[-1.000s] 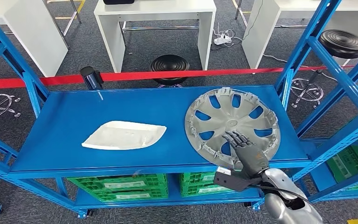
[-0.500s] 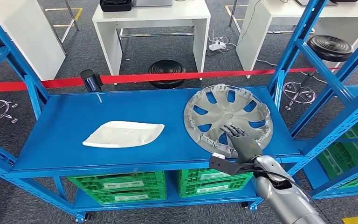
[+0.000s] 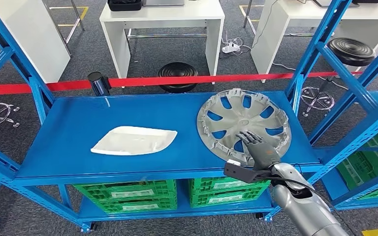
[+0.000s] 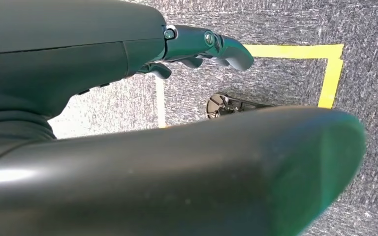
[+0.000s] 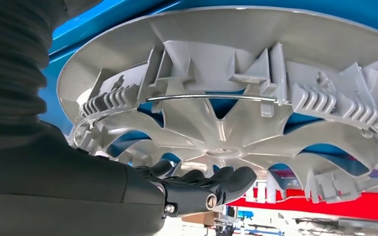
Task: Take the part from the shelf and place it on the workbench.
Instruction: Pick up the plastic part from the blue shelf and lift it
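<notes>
Hubcap (image 3: 243,127), big & grey, lay inside-up on the right side of the blue shelf (image 3: 128,110), near the front edge. R hand (image 3: 259,150) was over its near part w/ fingers (image 5: 211,184) stretched out flat & a bit apart, holding nothing. Couldn't tell if they touched the spokes. L hand (image 4: 202,46) hung over grey carpet by yellow tape (image 4: 320,64), fingers loose, holding nothing. Green crates (image 3: 128,194) sat under the shelf. White plastic part (image 3: 134,140) lay on the left of the shelf, well apart from the hubcap. Red tape (image 3: 142,81) ran behind, then a black stool (image 3: 178,74) & white tables (image 3: 165,22).
</notes>
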